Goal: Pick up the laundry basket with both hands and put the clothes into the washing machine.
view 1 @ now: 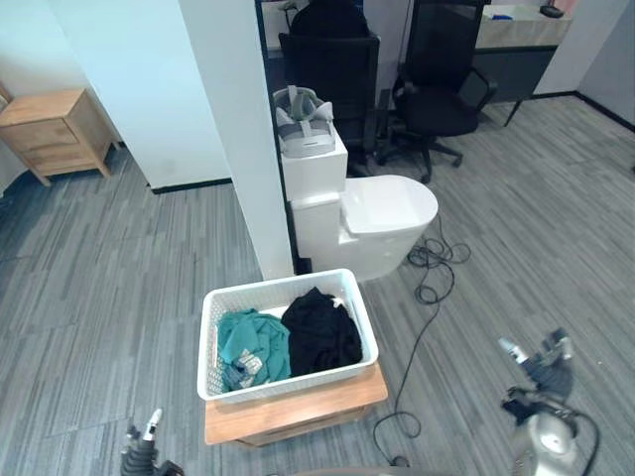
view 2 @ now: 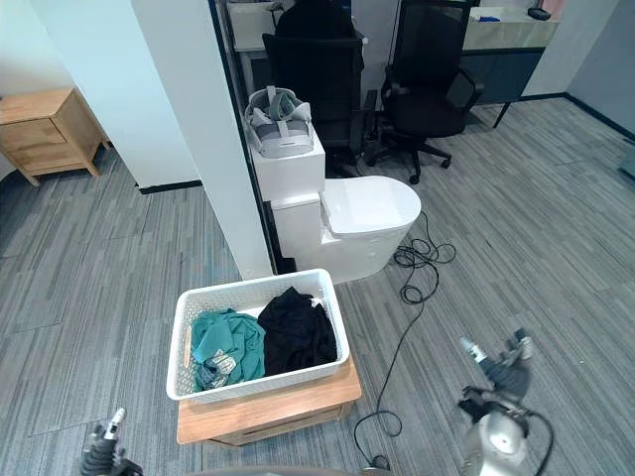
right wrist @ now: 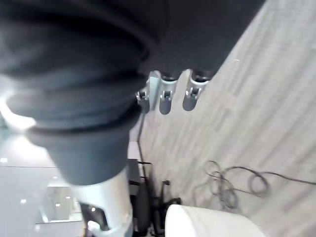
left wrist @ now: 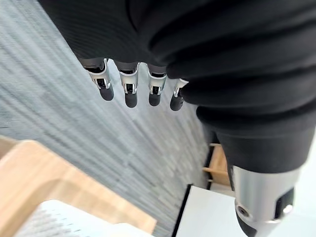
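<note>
The left hand (view 1: pixel 141 454) hung low, near the left front corner of the white plastic lattice laundry basket (view 1: pixel 298 380). The right hand (view 1: pixel 544 375) was well apart from the basket's right side. To lift it well, each hand would have needed to travel inward to a short end wall at matching height and hook under the rim evenly, so the load stayed level.

The left hand's fingers (left wrist: pixel 130 91) were straight and held nothing. The right hand's fingers (right wrist: pixel 165 96) looked extended and empty too, though that view was soft.

The basket sat untouched on a low wooden desk (view 1: pixel 298 409). A crumpled teal garment (view 1: pixel 253 342) filled its left half and a black garment (view 1: pixel 319 332) its right.
</note>
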You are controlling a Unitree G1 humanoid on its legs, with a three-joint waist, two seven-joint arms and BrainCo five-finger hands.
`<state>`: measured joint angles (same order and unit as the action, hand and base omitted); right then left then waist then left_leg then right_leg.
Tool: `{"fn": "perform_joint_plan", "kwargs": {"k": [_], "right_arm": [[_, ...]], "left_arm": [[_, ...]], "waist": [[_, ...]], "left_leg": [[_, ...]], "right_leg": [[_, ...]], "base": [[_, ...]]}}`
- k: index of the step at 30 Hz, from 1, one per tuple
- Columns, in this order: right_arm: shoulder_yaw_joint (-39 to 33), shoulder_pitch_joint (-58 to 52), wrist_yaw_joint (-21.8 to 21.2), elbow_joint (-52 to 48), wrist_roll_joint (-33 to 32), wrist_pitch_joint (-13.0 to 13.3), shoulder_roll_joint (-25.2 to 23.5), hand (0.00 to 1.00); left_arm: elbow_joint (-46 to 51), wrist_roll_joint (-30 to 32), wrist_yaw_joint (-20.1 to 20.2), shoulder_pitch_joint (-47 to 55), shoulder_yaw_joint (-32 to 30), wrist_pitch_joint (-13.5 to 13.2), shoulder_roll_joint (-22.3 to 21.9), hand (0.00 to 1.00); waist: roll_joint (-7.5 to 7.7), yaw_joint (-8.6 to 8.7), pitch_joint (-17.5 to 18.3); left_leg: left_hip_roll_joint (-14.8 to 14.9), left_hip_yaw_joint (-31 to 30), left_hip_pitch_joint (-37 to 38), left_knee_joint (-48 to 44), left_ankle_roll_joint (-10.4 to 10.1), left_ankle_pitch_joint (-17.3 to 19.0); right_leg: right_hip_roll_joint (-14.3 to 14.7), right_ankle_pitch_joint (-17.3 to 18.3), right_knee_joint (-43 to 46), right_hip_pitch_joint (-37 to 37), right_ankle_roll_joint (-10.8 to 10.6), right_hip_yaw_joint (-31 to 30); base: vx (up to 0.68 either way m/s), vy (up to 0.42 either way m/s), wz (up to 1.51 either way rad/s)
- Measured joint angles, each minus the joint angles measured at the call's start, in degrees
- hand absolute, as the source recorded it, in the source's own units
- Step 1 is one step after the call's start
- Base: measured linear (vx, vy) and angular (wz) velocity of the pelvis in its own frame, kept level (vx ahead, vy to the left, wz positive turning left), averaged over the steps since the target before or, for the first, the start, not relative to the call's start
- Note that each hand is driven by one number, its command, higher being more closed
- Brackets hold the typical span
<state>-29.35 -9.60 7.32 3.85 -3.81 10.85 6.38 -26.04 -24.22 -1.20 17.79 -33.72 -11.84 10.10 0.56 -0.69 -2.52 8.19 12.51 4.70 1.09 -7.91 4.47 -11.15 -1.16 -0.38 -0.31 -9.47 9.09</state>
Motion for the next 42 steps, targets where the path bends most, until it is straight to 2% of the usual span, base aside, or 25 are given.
{"fn": "perform_joint_plan", "kwargs": {"k": [2, 3, 5, 7, 9, 11, 14, 20, 23, 26, 27, 28, 29, 31, 37, 39, 42], "right_arm": [[0.7, 2.4, -0.2, 0.0, 0.0, 0.04, 1.85, 0.0], [2.81, 4.79, -0.34, 0.66, -0.08, 0.04, 3.96, 0.0], [6.23, 8.14, -1.11, 2.75, -0.11, 0.06, 6.78, 0.0], [12.79, 15.18, -2.59, 6.79, -0.34, -0.02, 10.6, 0.0], [16.8, 19.79, -3.27, 9.51, -0.99, -0.07, 12.27, 0.0], [20.61, 24.77, -3.97, 14.18, -2.72, -0.25, 13.65, 0.0], [22.45, 28.73, -4.3, 19.25, -5.36, -1.31, 15.33, 0.0], [23.57, 36.18, -3.76, 25.17, -9.2, -2.98, 18.16, 0.0], [24.97, 37.22, -3.61, 26.9, -9.18, -3.66, 18.33, 0.0], [28.39, 39.38, -3.69, 29.71, -9.05, -5.19, 17.8, 0.0], [30.18, 41.03, -3.79, 31.5, -8.83, -5.5, 16.48, 0.0], [33.72, 44.96, -4.89, 34.55, -7.26, -6.96, 13.62, 0.0], [34.79, 46.26, -5.16, 35.57, -6.82, -7.22, 12.71, 0.0], [35.03, 46.91, -5.32, 35.7, -6.57, -7.42, 11.52, 0.0], [39.23, 51.65, -5.28, 40.51, -3.54, -8.04, 7.94, 0.0], [40.52, 53.47, -5.13, 42.18, -2.29, -8.55, 5.04, 0.0], [39.6, 55.59, -4.21, 44.22, -1.38, -8.91, 3.46, 0.0]], "left_arm": [[1.18, 0.54, -0.33, -2.01, -0.67, -0.42, 3.93, 0.0], [0.99, 1.53, -0.56, -4.19, -0.69, -0.93, 7.09, 0.0], [-0.48, 2.62, -1.08, -6.92, -0.35, -1.41, 10.07, 0.0], [-6.28, 4.79, -1.57, -12.78, 1.56, -1.37, 15.22, 0.0], [-10.51, 6.41, -1.42, -16.92, 4.67, -1.01, 18.76, 0.0], [-14.6, 9.57, -1.33, -21.27, 8.42, -0.19, 21.57, 0.0], [-17.45, 14.4, -1.29, -25.84, 11.43, 0.33, 23.11, 0.0], [-22.91, 18.2, -1.19, -31.61, 17.11, 1.4, 24.69, 0.0], [-24.48, 19.66, -0.23, -32.96, 19.9, 1.79, 24.68, 0.0], [-28.18, 20.55, 0.8, -35.89, 22.6, 3.01, 24.66, 0.0], [-29.37, 22.33, 1.31, -37.56, 24.18, 4.05, 24.66, 0.0], [-30.71, 25.56, 2.49, -42.88, 28.15, 5.25, 24.06, 0.0], [-30.75, 26.31, 2.51, -44.22, 29.51, 5.4, 23.59, 0.0], [-30.77, 27.16, 2.47, -46.44, 29.8, 5.47, 22.31, 0.0], [-35.02, 27.12, -0.5, -52.51, 31.75, 7.93, 18.53, 0.0], [-35.27, 26.92, -1.96, -54.72, 31.81, 8.02, 15.66, 0.0], [-35.38, 25.47, -4.17, -55.72, 31.6, 8.68, 14.52, 0.0]], "waist": [[0.21, -0.04, -0.42], [0.43, -0.09, -0.6], [0.76, -0.12, -0.97], [1.09, -0.17, -2.8], [1.04, -0.31, -4.64], [0.76, -0.66, -6.58], [0.41, -1.7, -9.4], [-0.15, -1.61, -15.33], [-0.32, -1.56, -15.57], [-0.36, -1.56, -17.51], [-0.39, -1.57, -18.26], [-0.39, -1.65, -20.11], [-0.4, -1.65, -20.39], [-0.42, -1.35, -20.99], [-0.4, -1.28, -21.05], [-0.4, -1.34, -21.15], [-0.31, -1.31, -21.49]], "left_leg": [[-0.06, -0.53, -0.4, -0.06, 0.0, -0.01], [-0.08, -0.92, -0.73, -0.1, 0.01, -0.01], [-0.07, -1.31, -1.01, -0.21, 0.01, -0.01], [-0.07, -1.6, -1.18, -1.02, 0.01, -0.01], [-0.05, -1.99, -1.96, -1.75, 0.01, -0.01], [0.04, -2.38, -3.78, -2.52, 0.1, -0.07], [0.07, -2.93, -6.0, -4.04, 0.1, -0.07], [0.04, -2.99, -9.13, -6.0, 0.24, -0.16], [0.08, -2.74, -10.54, -6.15, 0.25, -0.16], [0.16, -1.73, -10.99, -7.01, 0.25, -0.16], [0.41, -1.06, -11.12, -7.11, 0.25, -0.15], [1.22, 0.25, -11.74, -7.25, 0.24, -0.16], [1.36, 0.57, -12.18, -7.5, 0.24, -0.16], [1.54, 1.0, -12.24, -7.67, 0.24, -0.16], [1.72, 3.26, -12.38, -7.67, 0.23, -0.17], [1.72, 3.58, -12.36, -7.68, 0.19, -0.2], [1.82, 4.27, -12.39, -7.65, 0.14, -0.37]], "right_leg": [[-0.04, -0.03, -0.06, -0.11, 0.03, 0.23], [-0.05, -0.03, -0.14, -0.11, 0.04, 0.46], [-0.06, -0.04, -0.22, -0.09, 0.05, 0.5], [-0.13, -0.08, -0.23, -0.09, 0.11, 0.55], [-0.17, -0.14, -0.21, -0.31, 0.18, 0.78], [-0.18, -0.26, 0.43, -2.0, 0.35, 0.8], [-0.33, -0.29, 1.49, -3.86, 0.4, 0.82], [-0.63, -0.55, 3.47, -7.32, 0.76, 0.1], [-0.61, -0.68, 4.08, -9.31, 0.94, -0.42], [-0.56, -0.98, 4.41, -10.31, 1.35, -1.64], [-0.24, -1.19, 4.62, -11.07, 1.61, -2.54], [0.73, -2.09, 4.65, -12.66, 2.09, -3.95], [0.9, -2.44, 4.65, -13.31, 2.17, -4.43], [1.09, -2.62, 4.65, -13.57, 2.12, -4.83], [1.55, -4.01, 4.05, -14.96, 2.52, -6.96], [1.65, -4.59, 3.6, -15.08, 2.67, -7.53], [1.87, -5.62, 2.54, -15.08, 2.99, -8.13]], "base": [[0.07, 0.0, 0.09], [0.05, 0.004, 0.13], [0.04, 0.004, 0.1], [0.01, -0.002, 0.06], [-0.03, -0.009, 0.08], [-0.07, -0.017, 0.05], [-0.07, -0.015, 0.05], [-0.06, -0.01, -0.03], [-0.04, -0.007, -0.09], [-0.03, -0.006, -0.2], [-0.12, -0.043, -0.45], [-0.12, -0.05, -0.5], [-0.12, -0.052, -0.39], [-0.05, -0.02, -0.14], [-0.03, -0.006, -0.18], [-0.03, -0.002, -0.12], [-0.04, -0.006, -0.1]]}}
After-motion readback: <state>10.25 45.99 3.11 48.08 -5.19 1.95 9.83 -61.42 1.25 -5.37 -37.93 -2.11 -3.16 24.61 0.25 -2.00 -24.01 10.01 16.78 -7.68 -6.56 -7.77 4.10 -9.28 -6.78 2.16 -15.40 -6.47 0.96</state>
